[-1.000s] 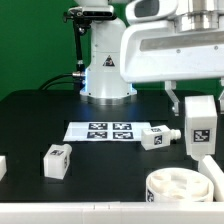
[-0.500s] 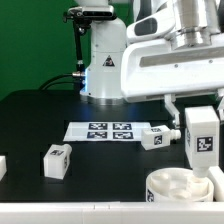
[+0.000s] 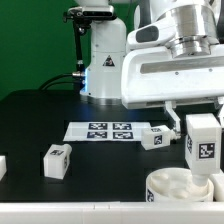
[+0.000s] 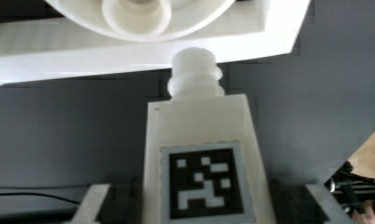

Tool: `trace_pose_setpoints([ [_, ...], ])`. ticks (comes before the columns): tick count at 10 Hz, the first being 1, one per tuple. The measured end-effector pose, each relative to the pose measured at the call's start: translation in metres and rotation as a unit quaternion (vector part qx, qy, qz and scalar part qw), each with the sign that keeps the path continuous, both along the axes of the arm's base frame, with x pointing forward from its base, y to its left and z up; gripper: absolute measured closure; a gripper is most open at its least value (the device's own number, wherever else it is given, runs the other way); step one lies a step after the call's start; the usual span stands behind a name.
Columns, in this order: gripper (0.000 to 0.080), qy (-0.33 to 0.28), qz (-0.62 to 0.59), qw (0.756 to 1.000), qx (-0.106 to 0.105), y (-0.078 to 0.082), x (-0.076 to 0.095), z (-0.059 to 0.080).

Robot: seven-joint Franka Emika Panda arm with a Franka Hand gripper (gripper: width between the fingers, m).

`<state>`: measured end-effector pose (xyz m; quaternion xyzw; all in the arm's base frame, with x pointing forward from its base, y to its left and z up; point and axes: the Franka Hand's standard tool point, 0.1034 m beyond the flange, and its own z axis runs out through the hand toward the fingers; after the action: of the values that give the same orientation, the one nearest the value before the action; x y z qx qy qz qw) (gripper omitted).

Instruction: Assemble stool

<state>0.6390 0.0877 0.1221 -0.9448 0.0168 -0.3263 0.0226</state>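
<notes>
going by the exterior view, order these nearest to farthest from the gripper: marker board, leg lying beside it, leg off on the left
1. Lying leg, just to the exterior view's left of the gripper, which grips the held leg.
2. Marker board, mid-table.
3. Left leg, toward the exterior view's left edge.

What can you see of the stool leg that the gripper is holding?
The leg is a chunky white plastic block with a square section and a black-and-white square tag on one side. A rounded peg sticks out of its lower end. The gripper holds it upright by two opposite sides, peg down, just above the round seat near the exterior view's right edge. Whether the peg touches the seat cannot be told.
</notes>
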Motion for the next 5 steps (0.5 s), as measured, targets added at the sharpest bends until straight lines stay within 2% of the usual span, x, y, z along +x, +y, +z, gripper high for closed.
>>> trace_pose_setpoints([
  [2,0.0461,0.003,0.015,0.999,-0.030,-0.027,-0.015,-0.011],
  [3,0.0461,0.012,0.015,0.999,-0.033,-0.032,-0.018,-0.015],
  [5,0.0461,0.020,0.012,0.999,-0.028,-0.024,-0.020,-0.025],
])
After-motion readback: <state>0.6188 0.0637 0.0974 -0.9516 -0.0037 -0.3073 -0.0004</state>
